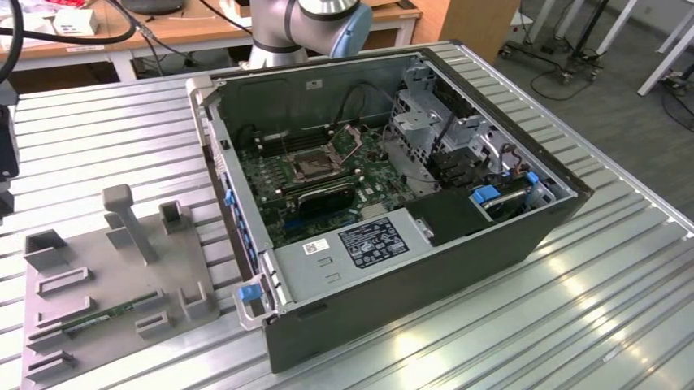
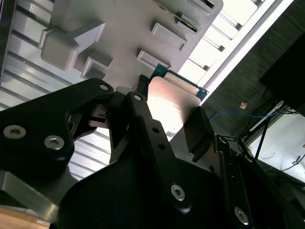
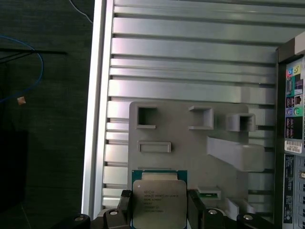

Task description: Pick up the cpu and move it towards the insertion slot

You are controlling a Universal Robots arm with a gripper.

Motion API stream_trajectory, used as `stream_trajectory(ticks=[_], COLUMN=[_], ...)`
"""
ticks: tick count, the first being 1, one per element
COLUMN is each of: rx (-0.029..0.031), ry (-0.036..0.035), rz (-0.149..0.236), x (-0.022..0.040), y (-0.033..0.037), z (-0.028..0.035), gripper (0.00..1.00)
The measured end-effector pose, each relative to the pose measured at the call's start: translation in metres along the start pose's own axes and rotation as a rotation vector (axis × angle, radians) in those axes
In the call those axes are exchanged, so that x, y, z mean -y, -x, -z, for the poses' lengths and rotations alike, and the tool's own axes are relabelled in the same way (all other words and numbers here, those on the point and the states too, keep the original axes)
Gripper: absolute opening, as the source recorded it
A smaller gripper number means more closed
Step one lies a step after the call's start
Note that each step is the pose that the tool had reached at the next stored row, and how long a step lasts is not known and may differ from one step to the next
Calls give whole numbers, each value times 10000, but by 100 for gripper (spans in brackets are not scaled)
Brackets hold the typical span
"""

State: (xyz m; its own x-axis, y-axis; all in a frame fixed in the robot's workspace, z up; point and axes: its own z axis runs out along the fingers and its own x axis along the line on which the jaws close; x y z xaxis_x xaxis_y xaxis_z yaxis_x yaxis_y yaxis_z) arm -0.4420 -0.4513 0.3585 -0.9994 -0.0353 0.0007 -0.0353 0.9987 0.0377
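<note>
The cpu (image 3: 158, 202) is a flat square chip with a silvery face and a thin rim, and it sits clamped between my black fingers (image 3: 125, 207). My gripper (image 3: 159, 212) is shut on the chip's two opposite edges and holds it in the air above the grey plastic fixture (image 3: 181, 157). The second wrist view shows the cpu (image 2: 171, 102) edge-on to the gripper (image 2: 169, 117), its face catching light. In the exterior view, the insertion slot (image 1: 320, 162) lies with its silver frame on the green board inside the open computer case (image 1: 434, 268).
The grey fixture (image 1: 109, 260) with raised posts and pockets lies on the ribbed metal table at the exterior view's left, with a green memory stick (image 1: 109, 315) on it. The case's rear panel (image 3: 291, 109) stands beside the fixture. The table edge (image 3: 97, 119) drops to dark floor.
</note>
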Motion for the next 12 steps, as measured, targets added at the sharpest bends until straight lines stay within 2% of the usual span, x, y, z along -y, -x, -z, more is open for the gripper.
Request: stream_trajectory(ticks=[12], rx=[2], ry=[1], rz=[0], x=[3], y=[72], z=[-1], gripper=[55])
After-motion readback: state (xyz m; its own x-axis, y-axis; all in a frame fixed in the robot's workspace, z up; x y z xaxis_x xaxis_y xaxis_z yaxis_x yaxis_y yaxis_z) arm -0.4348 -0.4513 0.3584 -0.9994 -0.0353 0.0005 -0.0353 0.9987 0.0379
